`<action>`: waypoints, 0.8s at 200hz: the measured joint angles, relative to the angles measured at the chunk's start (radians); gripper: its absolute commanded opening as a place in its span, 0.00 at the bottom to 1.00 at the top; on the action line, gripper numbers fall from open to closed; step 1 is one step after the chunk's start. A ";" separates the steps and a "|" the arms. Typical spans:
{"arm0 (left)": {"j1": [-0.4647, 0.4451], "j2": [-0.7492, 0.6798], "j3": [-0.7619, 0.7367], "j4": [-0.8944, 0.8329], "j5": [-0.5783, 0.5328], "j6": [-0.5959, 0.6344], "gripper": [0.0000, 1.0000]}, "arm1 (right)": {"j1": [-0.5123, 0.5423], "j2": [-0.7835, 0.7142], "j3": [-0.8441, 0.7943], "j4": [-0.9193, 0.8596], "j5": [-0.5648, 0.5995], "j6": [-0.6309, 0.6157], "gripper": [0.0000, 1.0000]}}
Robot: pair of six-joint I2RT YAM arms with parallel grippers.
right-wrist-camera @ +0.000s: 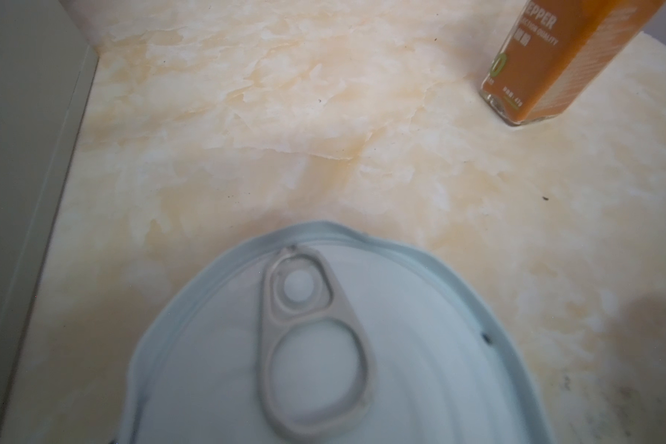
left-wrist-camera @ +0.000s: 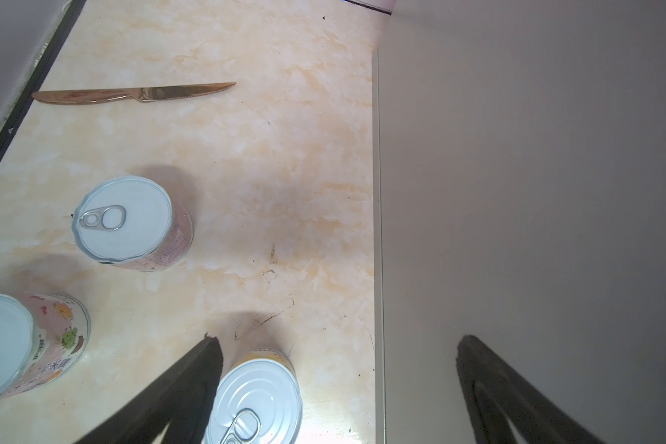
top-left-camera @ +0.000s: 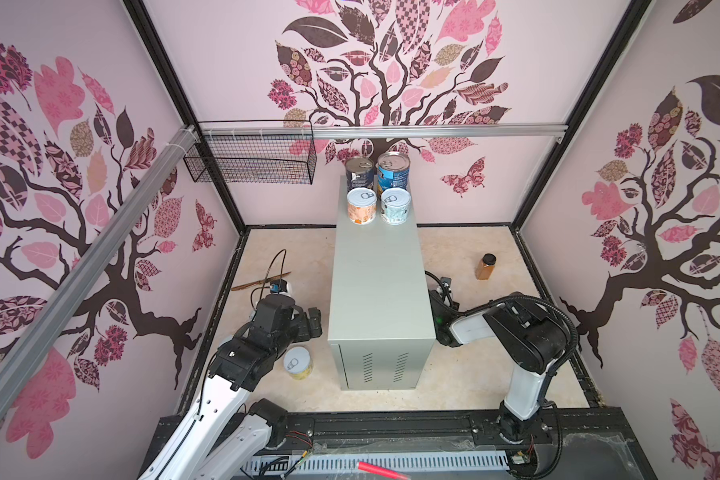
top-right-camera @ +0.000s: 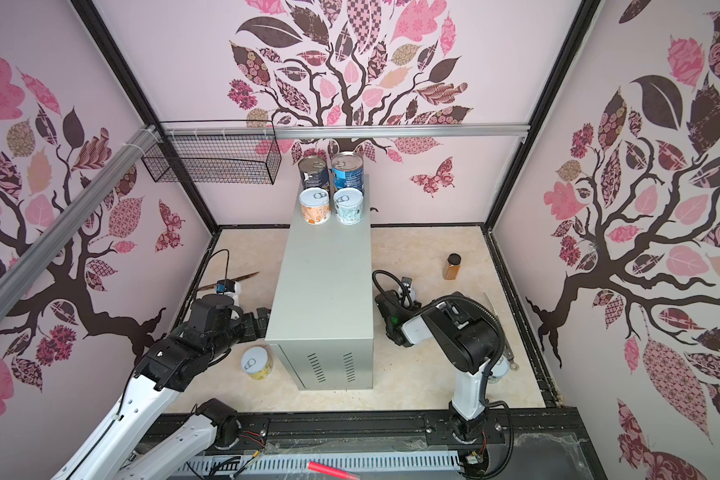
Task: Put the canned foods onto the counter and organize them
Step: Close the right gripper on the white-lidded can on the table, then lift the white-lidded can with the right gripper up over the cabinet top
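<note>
The counter (top-left-camera: pixel 377 286) is a tall grey cabinet in the middle of the floor. At its far end stand two tall tins (top-left-camera: pixel 393 171) and two short canned foods (top-left-camera: pixel 361 205). My left gripper (left-wrist-camera: pixel 338 340) is open beside the counter's left wall, with nothing between its fingers (left-wrist-camera: pixel 193 384). A yellow can (left-wrist-camera: pixel 258 399) stands just inside one finger, and two pink cans (left-wrist-camera: pixel 131 223) stand further off. My right gripper (top-right-camera: pixel 384 306) is low at the counter's right side. It is closing on a white-lidded can (right-wrist-camera: pixel 335 346); its fingers are hidden.
A copper knife (left-wrist-camera: pixel 131 94) lies on the marble floor left of the counter. An amber jar (top-left-camera: pixel 486 267) with a black cap stands to the right. A black wire basket (top-left-camera: pixel 250 162) hangs on the back-left wall.
</note>
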 measured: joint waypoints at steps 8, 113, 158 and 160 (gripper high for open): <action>0.000 -0.001 0.000 0.000 0.000 0.000 0.98 | 0.000 0.000 -0.001 0.001 0.000 -0.004 0.66; 0.000 -0.027 0.000 0.000 0.001 0.000 0.98 | -0.004 -0.114 -0.034 -0.110 -0.053 -0.021 0.53; 0.000 -0.034 0.000 0.001 0.013 0.002 0.98 | -0.005 -0.261 -0.036 -0.212 -0.093 -0.029 0.53; 0.000 -0.034 0.000 0.001 0.014 0.003 0.98 | -0.005 -0.268 -0.036 -0.218 -0.095 -0.029 0.53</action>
